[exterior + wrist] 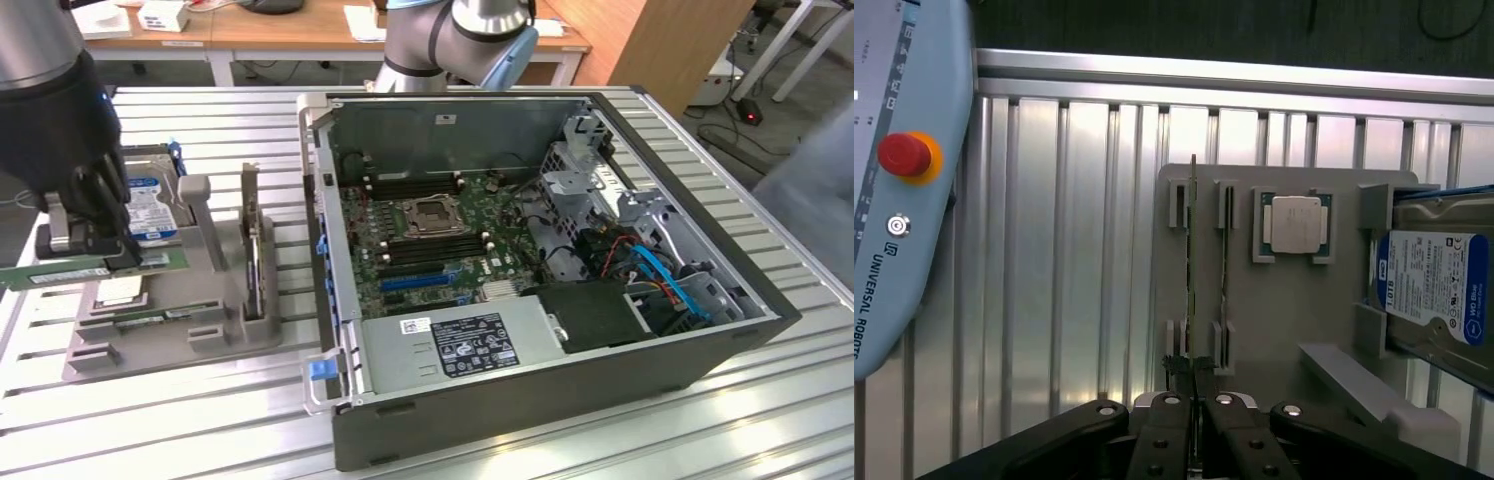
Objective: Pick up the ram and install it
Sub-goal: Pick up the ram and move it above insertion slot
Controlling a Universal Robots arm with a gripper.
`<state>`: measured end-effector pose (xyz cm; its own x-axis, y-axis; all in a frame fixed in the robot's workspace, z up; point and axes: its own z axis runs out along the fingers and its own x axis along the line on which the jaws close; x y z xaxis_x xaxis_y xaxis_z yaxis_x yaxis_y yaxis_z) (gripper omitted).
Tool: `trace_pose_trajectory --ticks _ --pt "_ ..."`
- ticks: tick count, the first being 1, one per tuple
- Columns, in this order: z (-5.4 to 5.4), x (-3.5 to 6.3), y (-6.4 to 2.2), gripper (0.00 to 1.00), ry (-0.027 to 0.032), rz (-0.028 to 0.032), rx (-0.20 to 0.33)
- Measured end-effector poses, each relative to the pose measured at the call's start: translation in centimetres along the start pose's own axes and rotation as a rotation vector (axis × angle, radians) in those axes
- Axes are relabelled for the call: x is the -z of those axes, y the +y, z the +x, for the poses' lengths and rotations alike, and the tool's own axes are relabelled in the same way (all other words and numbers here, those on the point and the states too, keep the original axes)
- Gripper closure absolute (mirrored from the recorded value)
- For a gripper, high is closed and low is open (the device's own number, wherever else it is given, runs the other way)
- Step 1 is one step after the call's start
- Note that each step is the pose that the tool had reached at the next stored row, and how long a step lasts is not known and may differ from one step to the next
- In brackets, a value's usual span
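At the exterior view's left, a black gripper (96, 262) closed narrowly on the ram (47, 274), a thin green stick pinched by its flat faces partway along its length. Held level and edge-up, long axis running along the exterior view's left-to-right line, its right end near the blue-labelled hard drive (150, 205). Directly underneath, the grey holder tray (200, 330), resting on the slatted metal table (160, 420). Apparently hanging well above the tray rather than seated in a slot, though hard to tell for certain. In the wrist view, seen edge-on as a fine line stretching straight out from between the closed fingertips (1172, 430), above the tray's paired slots. Well apart to the exterior view's right, an open computer case (534, 420) lying on its side, motherboard (467, 255) facing up. Dark memory slots (400, 180) on the far and near sides of the processor socket (434, 215). By eye, slots lying roughly parallel to the held stick, with a sideways gap across the table between the two. A second arm also present, behind the open case at the exterior view's top.
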<state>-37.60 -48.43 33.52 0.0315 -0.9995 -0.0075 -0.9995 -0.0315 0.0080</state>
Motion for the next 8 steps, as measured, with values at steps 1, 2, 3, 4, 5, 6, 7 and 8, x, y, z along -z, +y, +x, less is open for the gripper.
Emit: trace_pose_trajectory --ticks 1,2,3,4,5,6,7,8 --pt "0.0 0.15 0.00 0.89 0.0000 0.0000 0.000" --pt "0.0 0.31 0.00 0.89 0.0000 0.0000 0.000" --pt "0.0 0.46 0.01 0.89 0.0000 -0.0001 0.000" --pt "0.0 0.61 0.01 0.89 0.0001 -0.0001 0.000" --pt "0.0 0.76 0.01 0.89 0.0000 -0.0001 0.000" --pt "0.0 0.92 0.01 0.89 0.0000 0.0000 0.000" --pt "0.0 1.09 0.01 0.89 0.0000 0.0000 0.000" --pt "0.0 1.26 0.01 0.89 0.0000 0.0000 0.000"
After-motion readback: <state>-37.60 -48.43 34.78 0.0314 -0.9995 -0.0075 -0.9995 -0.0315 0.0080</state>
